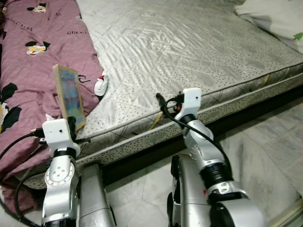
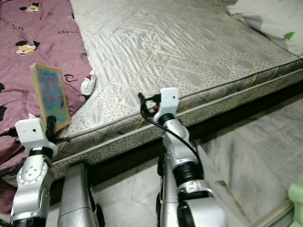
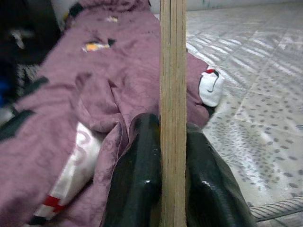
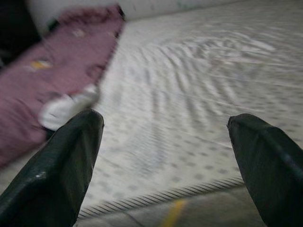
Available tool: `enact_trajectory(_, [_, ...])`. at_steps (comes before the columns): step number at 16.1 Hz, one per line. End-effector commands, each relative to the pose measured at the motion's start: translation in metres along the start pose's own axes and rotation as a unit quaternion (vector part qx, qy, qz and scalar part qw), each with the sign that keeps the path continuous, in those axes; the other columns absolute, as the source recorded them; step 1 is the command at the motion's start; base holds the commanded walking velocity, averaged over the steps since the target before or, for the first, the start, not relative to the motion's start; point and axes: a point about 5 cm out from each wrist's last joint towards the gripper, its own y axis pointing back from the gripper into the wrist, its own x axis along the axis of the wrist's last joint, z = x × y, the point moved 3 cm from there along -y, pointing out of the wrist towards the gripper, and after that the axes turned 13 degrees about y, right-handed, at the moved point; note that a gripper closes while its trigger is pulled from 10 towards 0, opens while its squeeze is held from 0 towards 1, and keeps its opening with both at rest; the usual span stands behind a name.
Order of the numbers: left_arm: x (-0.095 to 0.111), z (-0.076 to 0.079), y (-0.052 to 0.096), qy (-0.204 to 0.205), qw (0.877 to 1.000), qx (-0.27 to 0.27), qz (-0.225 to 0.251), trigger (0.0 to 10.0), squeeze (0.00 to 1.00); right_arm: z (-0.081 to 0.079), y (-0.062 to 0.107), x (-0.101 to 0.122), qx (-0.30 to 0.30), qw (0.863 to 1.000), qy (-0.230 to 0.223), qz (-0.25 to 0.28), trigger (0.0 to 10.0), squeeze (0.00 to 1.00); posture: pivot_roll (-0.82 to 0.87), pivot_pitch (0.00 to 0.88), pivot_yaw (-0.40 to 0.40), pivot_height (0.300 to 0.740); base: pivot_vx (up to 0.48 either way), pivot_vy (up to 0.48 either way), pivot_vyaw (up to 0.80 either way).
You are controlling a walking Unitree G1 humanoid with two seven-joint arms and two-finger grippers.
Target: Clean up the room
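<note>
My left gripper [image 3: 171,126] is shut on the lower edge of a thin book [image 1: 70,94] with a colourful cover and pale wooden-looking edges. It holds the book upright above the near edge of the grey quilted mattress [image 1: 189,47], beside the purple cartoon-print blanket [image 1: 38,56]. In the left wrist view the book [image 3: 173,71] stands edge-on between the two black fingers [image 3: 137,179]. My right gripper [image 4: 165,123] is open with nothing in it, and hovers at the mattress's near edge, to the book's right.
A small white object [image 1: 100,85] lies at the blanket's edge on the mattress. A white pillow [image 1: 279,19] sits at the far right corner. Pale tiled floor [image 1: 265,156] runs along the bed; a green thing [image 2: 297,198] shows at the lower right.
</note>
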Motion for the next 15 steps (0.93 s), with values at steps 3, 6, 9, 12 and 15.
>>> enact_trajectory(3, [0.019,-0.001,0.004,-0.022,0.999,0.011,0.035,10.0,0.00,-0.001,-0.004,0.009,0.001,0.999,-0.046,0.016,10.0,0.00,-0.01,0.049,0.006,0.504,0.000,0.000,0.00])
enact_trajectory(6, [0.013,0.004,0.006,-0.008,1.000,-0.002,0.023,10.0,0.00,-0.008,-0.005,0.017,0.012,0.998,-0.060,0.025,10.0,0.00,-0.02,0.070,0.008,0.533,0.000,0.000,0.00])
enact_trajectory(9, [0.011,0.014,0.007,-0.009,1.000,-0.022,0.020,10.0,0.00,-0.008,-0.004,0.018,0.010,0.997,-0.069,0.028,10.0,0.00,-0.02,0.089,0.008,0.572,0.000,0.000,0.00])
enact_trajectory(12, [0.013,0.021,0.006,0.002,0.999,-0.031,0.022,10.0,0.00,-0.006,-0.001,0.017,0.006,0.997,-0.068,0.024,10.0,0.00,-0.03,0.101,0.014,0.610,0.000,0.000,0.00])
enact_trajectory(15, [0.014,0.027,0.007,0.009,0.999,-0.048,0.022,10.0,0.00,-0.004,0.001,0.016,0.003,0.998,-0.066,0.021,10.0,0.00,-0.03,0.109,0.016,0.639,0.000,0.000,0.00])
